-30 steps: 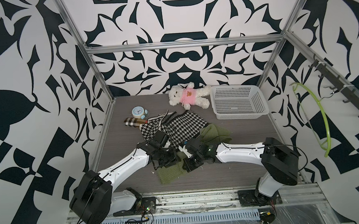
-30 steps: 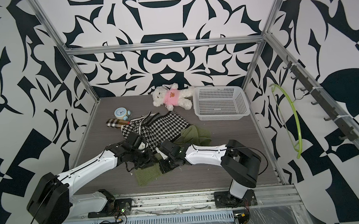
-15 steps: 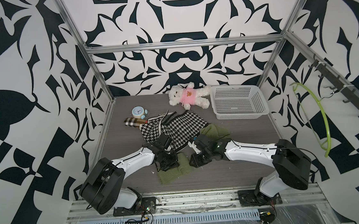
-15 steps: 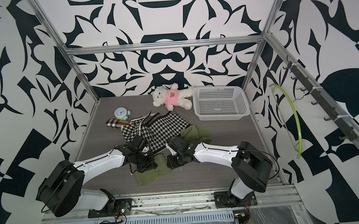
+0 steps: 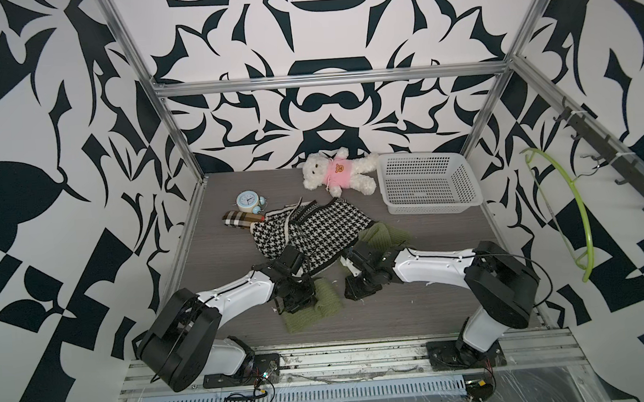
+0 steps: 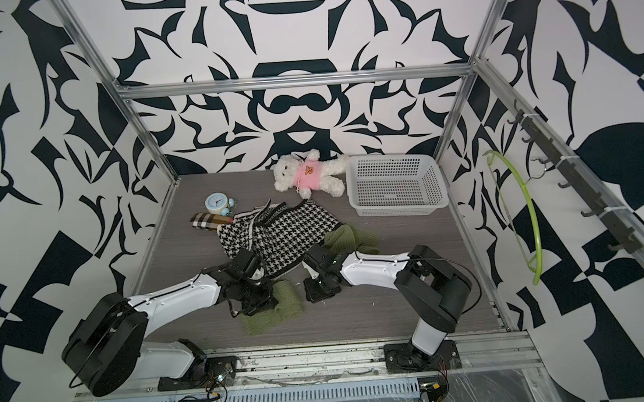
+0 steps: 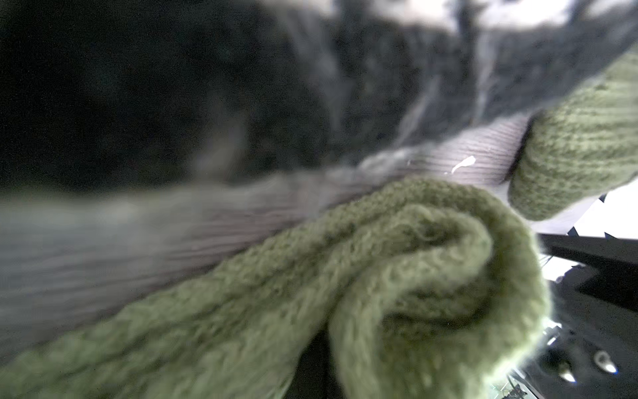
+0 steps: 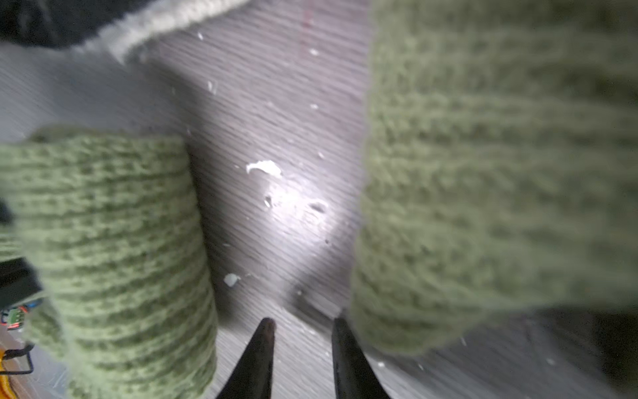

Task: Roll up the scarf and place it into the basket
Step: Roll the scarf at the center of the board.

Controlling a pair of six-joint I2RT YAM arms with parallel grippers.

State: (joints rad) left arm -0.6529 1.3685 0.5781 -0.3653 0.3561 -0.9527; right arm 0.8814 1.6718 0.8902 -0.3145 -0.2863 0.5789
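Now | left pincer [image 5: 293,306] pinches scarf [image 5: 328,301] | teddy bear [image 5: 337,173] shirt: bear-face emblem

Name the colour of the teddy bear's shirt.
Pink; the shirt shows best in a top view.

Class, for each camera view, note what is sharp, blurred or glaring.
Both top views: evenly lit and sharp throughout. Left wrist view: green knitted scarf fairly crisp, dark cloth behind it smeared. Right wrist view: scarf soft, a glare patch on the table ahead of the right tool.
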